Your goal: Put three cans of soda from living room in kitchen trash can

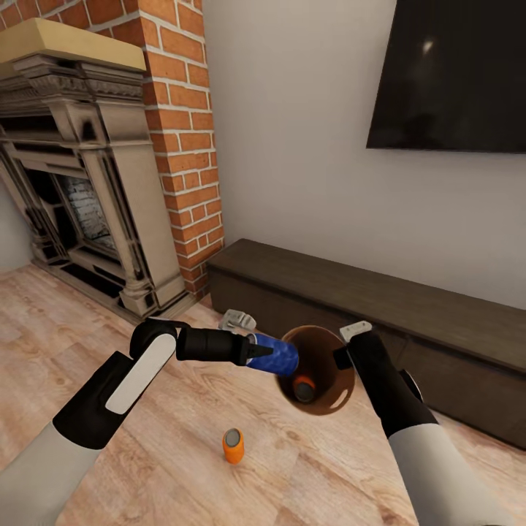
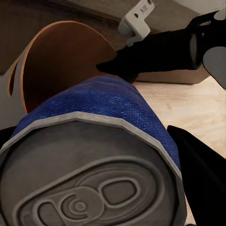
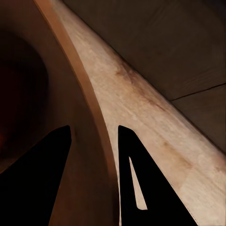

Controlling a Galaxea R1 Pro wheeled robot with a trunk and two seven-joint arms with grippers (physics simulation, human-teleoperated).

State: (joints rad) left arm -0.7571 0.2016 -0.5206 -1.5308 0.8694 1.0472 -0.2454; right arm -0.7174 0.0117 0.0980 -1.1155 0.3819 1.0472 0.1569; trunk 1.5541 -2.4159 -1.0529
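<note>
One can binned, one going in, one waiting on the floor.

The left gripper (image 1: 257, 351) is clamping the blue can (image 1: 274, 353) at the mouth of the trash can (image 1: 328, 340), which the right gripper (image 1: 342, 357) is pinching by its rim, tilted above the living-room floor (image 1: 183, 438). An orange can (image 1: 304, 387) is lying inside; another orange can (image 1: 233, 446) is standing below, and the trip to the kitchen is still ahead.

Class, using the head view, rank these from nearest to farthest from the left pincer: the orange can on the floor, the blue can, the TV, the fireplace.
1. Blue can: gripped in the left pincer, at the bin's rim.
2. Orange can on the floor: below the pincer, toward the robot.
3. Fireplace: far left, against the wall.
4. TV: upper right, on the wall.
</note>
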